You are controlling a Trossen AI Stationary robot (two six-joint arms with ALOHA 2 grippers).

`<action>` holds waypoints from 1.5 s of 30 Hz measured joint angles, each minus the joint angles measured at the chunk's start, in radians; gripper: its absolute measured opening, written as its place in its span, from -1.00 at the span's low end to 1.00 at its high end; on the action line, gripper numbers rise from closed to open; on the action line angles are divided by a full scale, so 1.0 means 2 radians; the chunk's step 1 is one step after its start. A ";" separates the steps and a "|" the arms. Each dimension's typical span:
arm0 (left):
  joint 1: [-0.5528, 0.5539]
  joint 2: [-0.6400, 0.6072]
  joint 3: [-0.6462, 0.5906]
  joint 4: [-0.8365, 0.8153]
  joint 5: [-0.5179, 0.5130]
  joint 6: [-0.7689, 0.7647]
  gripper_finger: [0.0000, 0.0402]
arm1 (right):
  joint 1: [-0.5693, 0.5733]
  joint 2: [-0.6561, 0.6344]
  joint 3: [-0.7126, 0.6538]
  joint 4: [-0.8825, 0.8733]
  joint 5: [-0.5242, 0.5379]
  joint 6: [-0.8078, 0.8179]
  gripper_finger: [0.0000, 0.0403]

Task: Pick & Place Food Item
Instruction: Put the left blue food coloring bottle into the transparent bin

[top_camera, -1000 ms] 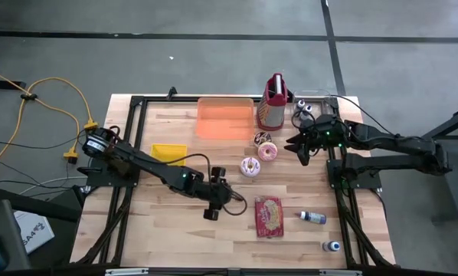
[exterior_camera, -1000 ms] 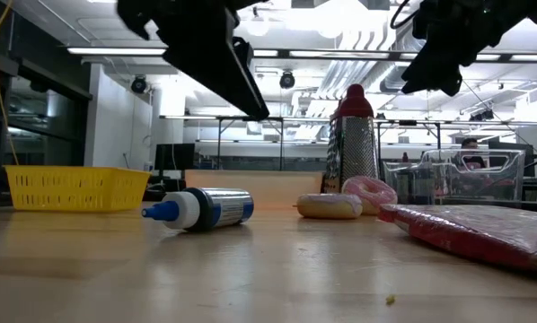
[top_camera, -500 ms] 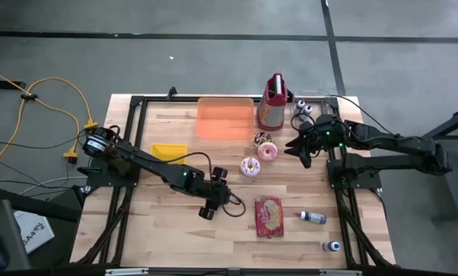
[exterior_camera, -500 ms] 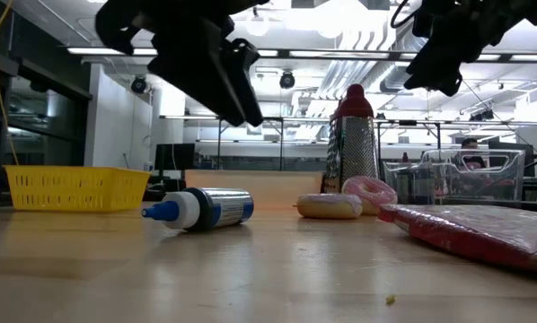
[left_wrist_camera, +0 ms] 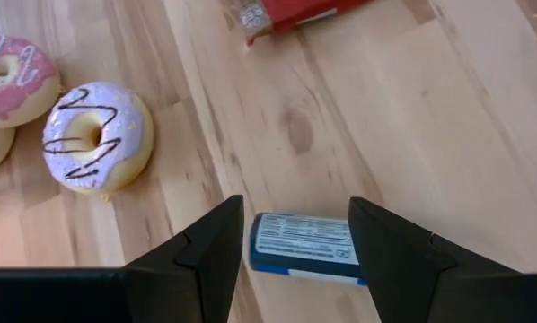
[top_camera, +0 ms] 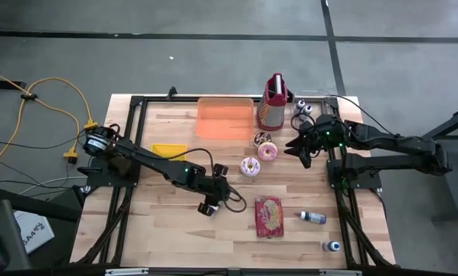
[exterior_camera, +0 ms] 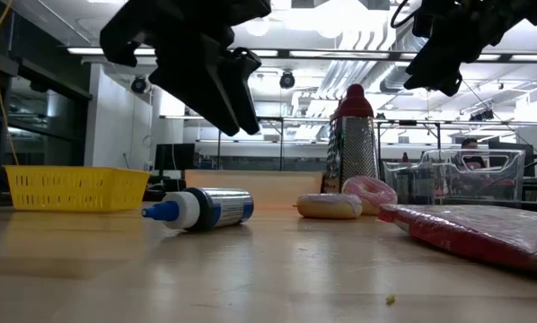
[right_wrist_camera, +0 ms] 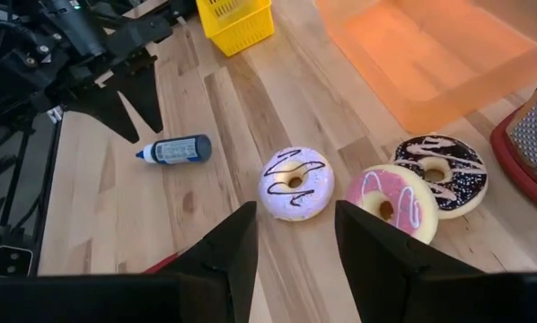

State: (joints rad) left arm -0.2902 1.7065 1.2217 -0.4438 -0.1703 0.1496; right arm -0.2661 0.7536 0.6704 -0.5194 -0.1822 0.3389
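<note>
This is a robotics lab or workshop inside a large industrial hall. The wooden table sits in a black metal frame on a bare grey concrete floor, with a yellow cable trailing across the floor on the left. In the low view, the room behind shows an open ceiling with strip lights and exposed ducts, glass partitions, and a person seated far right among workbenches.
</note>
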 joint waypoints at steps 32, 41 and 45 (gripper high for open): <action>0.036 0.004 0.000 -0.088 0.051 0.664 -0.05 | 0.000 0.000 0.000 0.000 0.000 0.000 -0.32; 0.046 0.025 0.001 -0.041 0.110 0.703 -0.14 | 0.000 0.001 0.000 0.002 0.000 0.000 -0.32; 0.045 0.032 0.001 -0.025 0.111 0.735 -0.16 | 0.000 0.001 0.000 0.005 0.000 0.000 -0.32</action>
State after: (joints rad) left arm -0.1993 1.7711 1.2235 -0.4930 0.0509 1.6198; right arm -0.2665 0.7547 0.6701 -0.5096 -0.1822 0.3386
